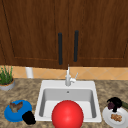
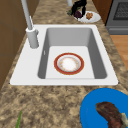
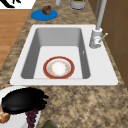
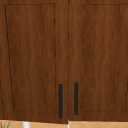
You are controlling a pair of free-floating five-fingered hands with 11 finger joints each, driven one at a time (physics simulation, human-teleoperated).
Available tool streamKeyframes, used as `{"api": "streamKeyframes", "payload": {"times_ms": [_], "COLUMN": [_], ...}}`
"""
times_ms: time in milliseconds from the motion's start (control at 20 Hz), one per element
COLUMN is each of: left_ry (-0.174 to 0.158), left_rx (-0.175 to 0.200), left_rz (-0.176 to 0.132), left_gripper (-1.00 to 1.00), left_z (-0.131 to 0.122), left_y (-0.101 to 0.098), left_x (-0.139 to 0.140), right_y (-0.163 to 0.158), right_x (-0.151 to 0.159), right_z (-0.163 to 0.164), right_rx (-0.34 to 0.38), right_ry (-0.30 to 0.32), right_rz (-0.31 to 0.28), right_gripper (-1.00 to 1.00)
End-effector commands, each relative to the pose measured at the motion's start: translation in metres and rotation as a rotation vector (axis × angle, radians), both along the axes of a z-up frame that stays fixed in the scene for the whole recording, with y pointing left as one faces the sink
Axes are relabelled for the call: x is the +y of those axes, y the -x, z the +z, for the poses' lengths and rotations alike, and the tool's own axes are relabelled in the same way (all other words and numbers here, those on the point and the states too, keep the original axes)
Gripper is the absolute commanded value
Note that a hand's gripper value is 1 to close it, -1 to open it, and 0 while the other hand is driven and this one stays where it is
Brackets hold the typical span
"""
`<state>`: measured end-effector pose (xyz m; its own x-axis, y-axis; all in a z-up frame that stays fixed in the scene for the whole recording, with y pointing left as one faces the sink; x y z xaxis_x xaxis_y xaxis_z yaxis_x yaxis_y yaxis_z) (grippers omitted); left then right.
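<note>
Grapes [image 3: 31, 117] lie under the right hand [image 3: 23, 99], on the white plate [image 3: 17, 121] on the table. Left hand [image 1: 29, 117] idles beside the blue plate [image 1: 11, 115]. Loose grip could drop them.

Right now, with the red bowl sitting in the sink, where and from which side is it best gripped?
Probably the red bowl is best pinched at its raised rim from straight above: it sits upright and open on the floor of the sink, clear of the basin walls.

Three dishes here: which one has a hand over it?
The white plate right of the sink: the right hand hovers over its grapes. The blue plate and red bowl don't.
</note>
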<state>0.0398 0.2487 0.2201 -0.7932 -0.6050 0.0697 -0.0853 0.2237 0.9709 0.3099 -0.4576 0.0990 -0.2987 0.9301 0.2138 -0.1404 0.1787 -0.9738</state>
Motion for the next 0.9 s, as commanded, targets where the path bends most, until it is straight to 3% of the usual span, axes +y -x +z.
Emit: {"api": "streamKeyframes", "payload": {"times_ms": [0, 100, 550, 700, 750, 800, 850], "left_ry": [0.000, 0.000, 0.000, 0.000, 0.000, 0.000, 0.000], "left_rx": [0.000, 0.000, 0.000, 0.000, 0.000, 0.000, 0.000], "left_rz": [0.000, 0.000, 0.000, 0.000, 0.000, 0.000, 0.000], "left_gripper": [0.00, 0.00, 0.00, 0.00, 0.00, 0.00, 0.00], "left_z": [0.000, 0.000, 0.000, 0.000, 0.000, 0.000, 0.000], "left_y": [0.000, 0.000, 0.000, 0.000, 0.000, 0.000, 0.000], "left_x": [0.000, 0.000, 0.000, 0.000, 0.000, 0.000, 0.000], "right_y": [0.001, 0.001, 0.015, 0.020, 0.013, 0.008, 0.014], "right_x": [0.000, 0.000, 0.015, 0.020, 0.013, 0.020, 0.017], "right_z": [0.000, 0.011, 0.051, 0.053, 0.051, 0.054, 0.053], "right_rx": [-0.071, -0.089, 0.017, -0.016, 0.002, 0.030, -0.022], "right_ry": [0.001, -0.007, 0.047, 0.064, 0.035, 0.063, 0.032], "right_rz": [-0.010, -0.025, -0.055, -0.058, -0.072, -0.062, -0.054], "right_gripper": [-1.00, -1.00, -1.00, -1.00, -1.00, -1.00, -1.00]}}
